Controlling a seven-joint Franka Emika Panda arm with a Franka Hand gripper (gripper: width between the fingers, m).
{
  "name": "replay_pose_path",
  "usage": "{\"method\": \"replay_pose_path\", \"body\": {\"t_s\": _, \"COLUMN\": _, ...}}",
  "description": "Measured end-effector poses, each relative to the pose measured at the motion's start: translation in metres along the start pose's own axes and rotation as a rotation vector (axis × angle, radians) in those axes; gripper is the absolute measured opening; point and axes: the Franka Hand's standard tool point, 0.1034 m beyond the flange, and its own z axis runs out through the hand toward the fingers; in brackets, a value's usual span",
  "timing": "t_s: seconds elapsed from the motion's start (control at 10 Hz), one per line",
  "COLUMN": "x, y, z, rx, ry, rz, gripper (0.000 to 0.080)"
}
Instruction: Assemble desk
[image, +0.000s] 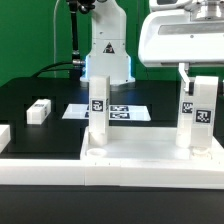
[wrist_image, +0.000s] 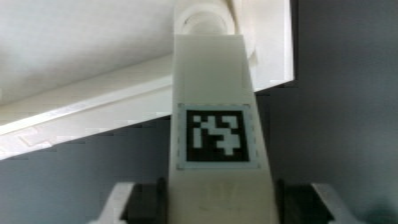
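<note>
White plastic fills the near half of the exterior view: the desk panel (image: 150, 165) lies flat on the black table (image: 55, 135) with two legs upright on it. The standing leg (image: 98, 108) is at the panel's near corner on the exterior view's left. It stands straight and free of the arm, so I count it as fitted. The held leg (image: 200, 118) stands at the near corner on the exterior view's right, and my gripper (image: 197, 88) sits at its top end. A loose leg (image: 38, 110) lies on its side on the table, well apart from the panel on the exterior view's left. Nearer on that side, another white piece (image: 3, 135) is cut off by the frame edge, and I cannot say what it is. The marker board (image: 130, 112) lies flat on the table beyond the panel.

In the wrist view I look down along the held leg (wrist_image: 217, 100), its tag facing the camera and its far end meeting a round socket in the desk panel (wrist_image: 89, 70). The fingers (wrist_image: 139, 205) lie against both its sides with no gap I can see, so I judge the gripper (wrist_image: 217, 205) clamped on that leg. I cannot tell whether the leg is fully home in the socket.

My reading is that one leg is done, a second is being seated, and at least the loose leg has yet to be fetched, so roughly halfway at best
</note>
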Motion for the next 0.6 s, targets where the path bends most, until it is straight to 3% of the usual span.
{"method": "replay_pose_path", "body": {"t_s": 0.6, "x": -0.0020, "y": -0.0019, "z": 0.0020, "rx": 0.010, "ry": 0.047, "rz": 0.021, "gripper": 0.0287}}
